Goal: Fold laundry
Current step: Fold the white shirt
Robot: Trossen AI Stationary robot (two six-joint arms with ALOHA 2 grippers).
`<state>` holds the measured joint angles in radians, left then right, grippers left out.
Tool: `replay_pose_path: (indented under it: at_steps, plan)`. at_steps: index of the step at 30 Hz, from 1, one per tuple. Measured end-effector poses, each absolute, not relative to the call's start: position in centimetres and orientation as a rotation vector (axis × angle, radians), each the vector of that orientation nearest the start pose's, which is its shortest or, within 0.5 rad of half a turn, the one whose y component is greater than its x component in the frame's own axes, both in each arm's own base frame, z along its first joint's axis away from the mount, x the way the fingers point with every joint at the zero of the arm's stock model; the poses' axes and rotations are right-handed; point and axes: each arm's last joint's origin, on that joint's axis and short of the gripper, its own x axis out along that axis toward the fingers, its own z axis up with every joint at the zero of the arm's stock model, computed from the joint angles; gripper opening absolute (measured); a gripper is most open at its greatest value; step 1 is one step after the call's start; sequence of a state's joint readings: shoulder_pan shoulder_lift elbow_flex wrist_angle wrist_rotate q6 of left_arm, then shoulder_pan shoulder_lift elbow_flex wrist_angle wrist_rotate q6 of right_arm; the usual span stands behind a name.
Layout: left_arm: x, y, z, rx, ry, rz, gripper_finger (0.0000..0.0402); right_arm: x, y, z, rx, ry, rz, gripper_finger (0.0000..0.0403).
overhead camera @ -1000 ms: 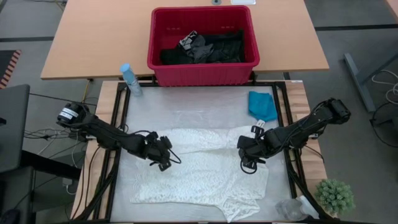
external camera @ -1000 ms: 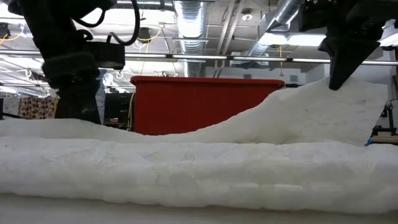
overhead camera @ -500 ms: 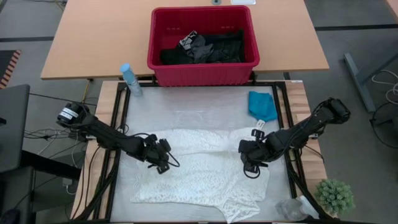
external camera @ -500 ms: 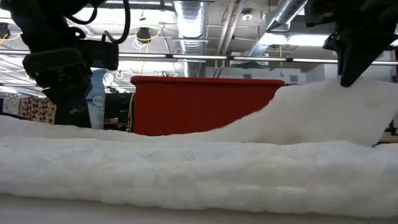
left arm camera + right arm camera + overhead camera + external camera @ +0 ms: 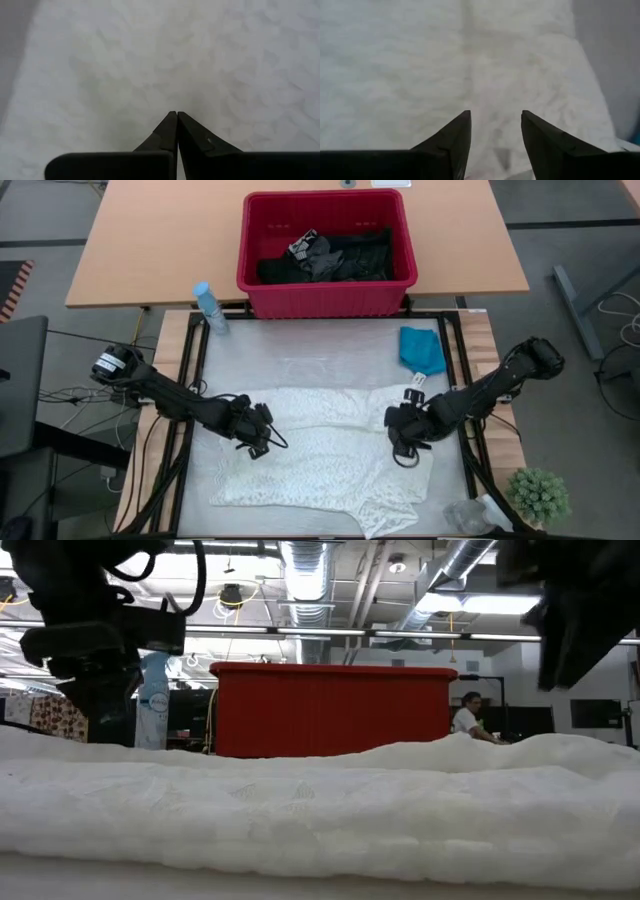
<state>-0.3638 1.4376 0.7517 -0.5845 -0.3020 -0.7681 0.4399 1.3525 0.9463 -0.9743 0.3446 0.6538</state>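
The white lacy garment (image 5: 320, 455) lies flat on the counter (image 5: 300, 355), at the near side. Its long axis runs from the left arm's side across to the right arm's side. Both arms are over it, one near each end.

The left gripper (image 5: 176, 120) is low over the left part of the white cloth. Its jaws are pressed tight together. In its wrist view only the two tips show, meeting over the cloth, so I cannot tell if a pinch of cloth is between them.

The right gripper (image 5: 495, 122) is over the right part of the cloth. Its jaws stand apart, with a clear gap, and nothing is between them. The white cloth lies right below and ahead of them. In the low view the cloth lies low along its whole length and the right arm hangs above it.

I think the right side has just been laid down, and the next move needs a new hold on an edge. Each arm is closest to its own end of the cloth.

A little farther back, by the right arm, sits the small teal garment (image 5: 421, 349), close to the far edge of the white one. On the left, a blue spray bottle (image 5: 209, 307) stands at the back corner.

Farthest away is the red basket (image 5: 326, 292). The dark clothes (image 5: 330, 256) are piled inside it, waiting their turn.
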Motion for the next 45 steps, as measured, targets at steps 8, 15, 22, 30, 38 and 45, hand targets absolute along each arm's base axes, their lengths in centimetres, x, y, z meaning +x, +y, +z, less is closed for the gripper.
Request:
replay_pose_path:
  at_steps: [8, 15, 22, 30, 38, 45]
  plan:
    - [23.6, -4.9, 16.8, -0.204, 1.084, 0.505, 0.0, 22.3, 3.9, 19.6, 0.161, 1.195, -0.487, 0.0157]
    - [23.9, -2.0, 16.1, -0.146, 1.078, 0.514, 0.0, 22.0, 1.4, 18.5, 0.196, 1.242, -0.526, 0.0025]
    - [23.3, -0.5, 13.8, -0.261, 1.013, 0.478, 0.0, 21.7, 0.8, 17.2, 0.217, 1.257, -0.545, 0.0022]
    - [22.5, -0.1, 12.7, -0.321, 1.023, 0.46, 0.0, 20.1, 0.3, 15.2, 0.288, 1.316, -0.611, 0.0015]
    - [21.8, -0.1, 11.9, -0.361, 1.037, 0.48, 0.0, 19.3, 0.2, 14.4, 0.318, 1.36, -0.639, 0.0016]
    - [21.3, -0.1, 11.2, -0.423, 1.003, 0.519, 0.0, 18.2, 0.2, 14.4, 0.304, 1.461, -0.684, 0.0016]
